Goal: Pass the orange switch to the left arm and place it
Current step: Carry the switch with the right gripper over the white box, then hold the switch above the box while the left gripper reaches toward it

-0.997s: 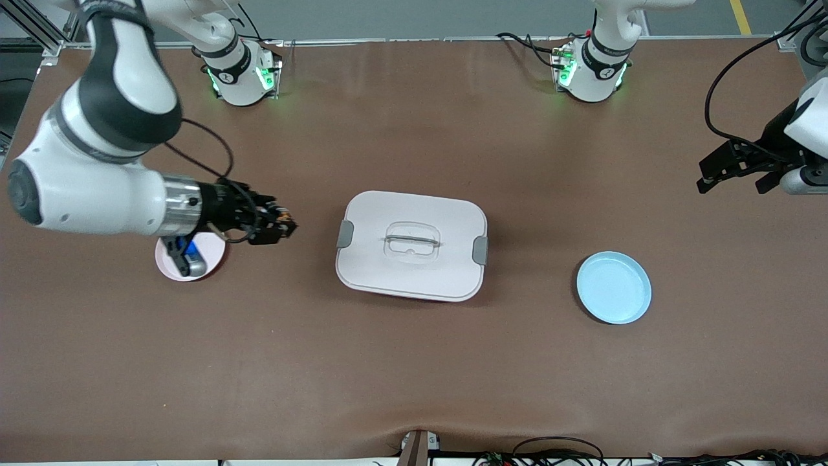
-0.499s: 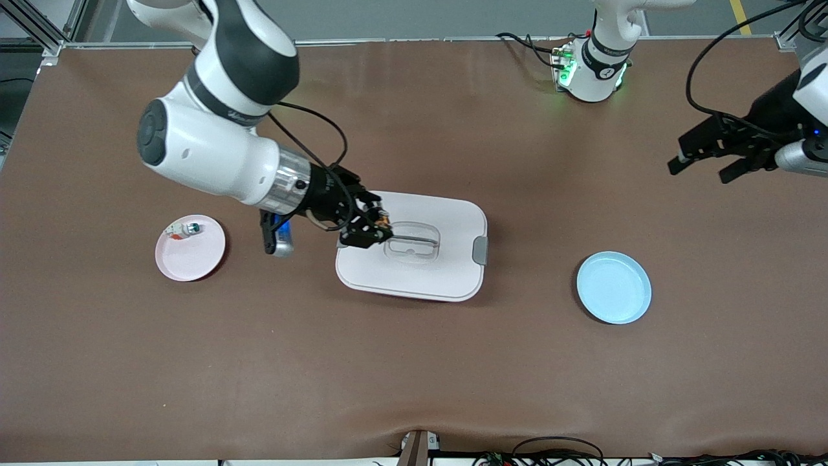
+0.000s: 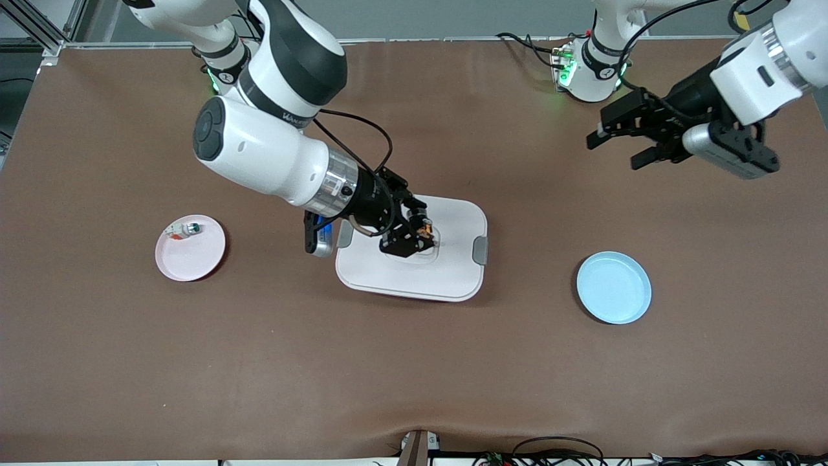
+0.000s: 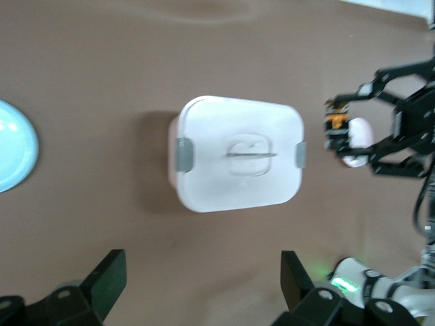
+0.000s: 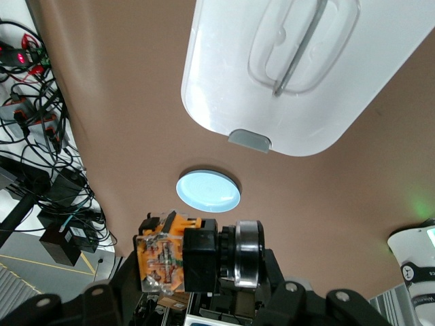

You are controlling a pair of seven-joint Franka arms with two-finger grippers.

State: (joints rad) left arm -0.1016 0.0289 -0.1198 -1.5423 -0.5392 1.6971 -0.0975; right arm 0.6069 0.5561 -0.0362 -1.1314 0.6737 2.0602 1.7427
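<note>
My right gripper (image 3: pixel 414 238) is shut on the orange switch (image 3: pixel 425 228), a small black block with an orange end, and hangs over the lid of the white box (image 3: pixel 449 268). In the right wrist view the switch (image 5: pixel 170 261) sits clamped in the right gripper (image 5: pixel 197 275), with the box (image 5: pixel 292 75) below. My left gripper (image 3: pixel 613 144) is open and empty in the air, over bare table near the left arm's base. The left wrist view shows its wide-apart fingers (image 4: pixel 109 285), the box (image 4: pixel 238 153) and the switch (image 4: pixel 335 124) in the other gripper.
A pink plate (image 3: pixel 194 255) with a small white-and-green component (image 3: pixel 183 228) lies toward the right arm's end. A blue plate (image 3: pixel 613 287) lies toward the left arm's end, also seen as a blue plate (image 5: pixel 208 190) and a blue plate (image 4: pixel 10 146). Cables run along the table's near edge.
The right arm has carried the switch from beside the pink plate to over the box lid. The left arm has swung in from the table's end toward the middle, still open.
</note>
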